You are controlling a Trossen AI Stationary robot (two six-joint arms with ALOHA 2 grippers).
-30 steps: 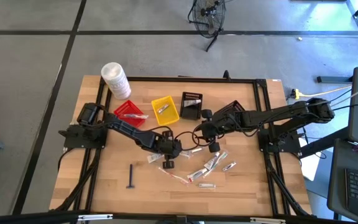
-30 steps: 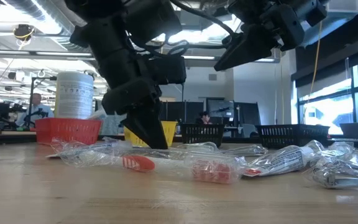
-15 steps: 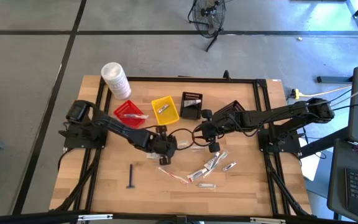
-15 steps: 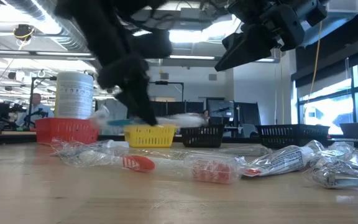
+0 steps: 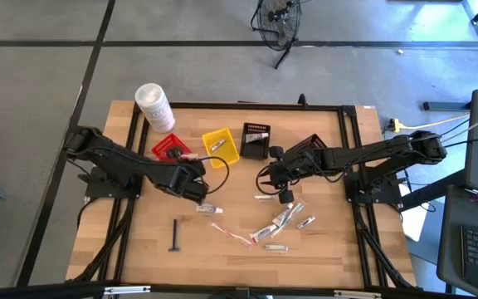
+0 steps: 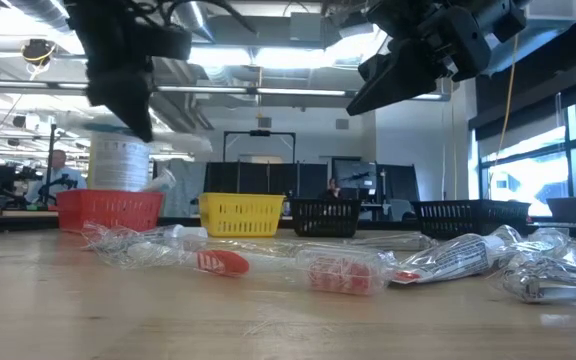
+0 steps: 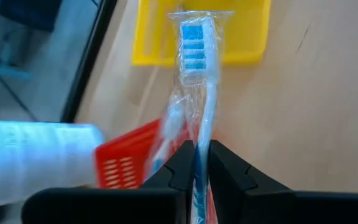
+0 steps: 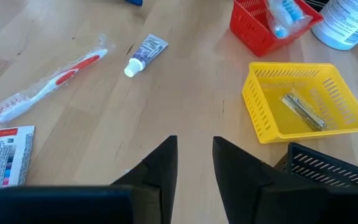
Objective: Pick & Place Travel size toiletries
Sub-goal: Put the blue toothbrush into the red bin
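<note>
A clear-wrapped toothbrush with a blue head [image 7: 199, 93] is seen clamped between the fingers of the left pincer [image 7: 196, 163], held above the tabletop [image 5: 148, 241] beside the red basket [image 5: 168, 148] and near the yellow basket [image 5: 220, 146]. The right pincer [image 8: 194, 155] is shown raised over the middle of the tabletop, its fingers parted with nothing between them. Below it, a red-handled wrapped toothbrush [image 8: 48, 84], a small white tube [image 8: 143, 54] and a printed sachet [image 8: 10, 155] are seen lying on the pale wood planks. More wrapped toiletries [image 5: 280, 223] are scattered towards the front of the tabletop, and a black razor [image 5: 175, 235] lies apart from them. A silvery item [image 8: 303, 109] rests inside the yellow basket; a black basket [image 5: 256, 139] stands beside it. A large white tub [image 5: 153, 105] stands at the far corner. Beyond the tabletop, an open hall with bright ceiling lights is visible, where a person [image 6: 56, 175] is seated far off.
</note>
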